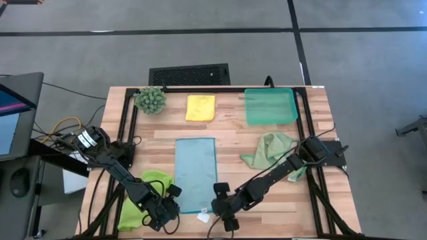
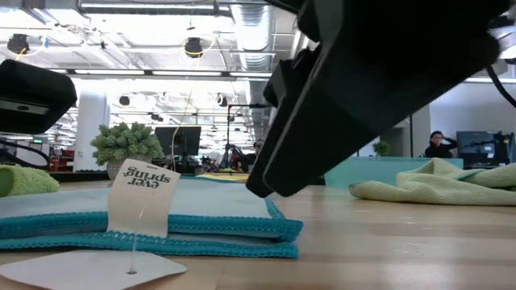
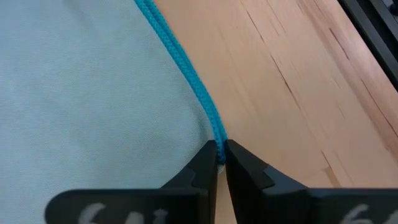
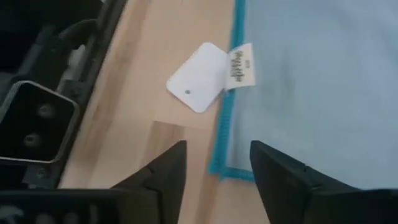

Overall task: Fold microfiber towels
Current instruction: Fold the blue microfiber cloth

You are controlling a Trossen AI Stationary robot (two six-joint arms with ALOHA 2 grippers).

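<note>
A light blue towel (image 1: 195, 172) with a teal stitched border lies flat at the table's middle, folded in two layers (image 2: 161, 225). A printed label (image 2: 143, 197) and a white card (image 4: 198, 78) hang off its near edge. My left gripper (image 1: 175, 213) is shut on its near left corner. My right gripper (image 1: 224, 213) stands open just above the near right corner (image 4: 222, 169), touching nothing. A folded yellow towel (image 1: 200, 107) lies at the far middle. A crumpled sage towel (image 1: 270, 151) lies at the right. A lime green towel (image 1: 141, 197) lies under my left arm. My left gripper pinches the light blue towel's teal stitched edge (image 3: 214, 134) at the near left corner between its two fingertips. The fingers slant down from the table's left. Whether it has one layer or both, I cannot tell. The towel lies flat on the table.
A teal plastic tray (image 1: 270, 105) sits at the far right and a small spiky plant (image 1: 151, 99) at the far left. Black frame rails run along the table's left and right sides. Bare wood (image 1: 267, 200) shows at the near right.
</note>
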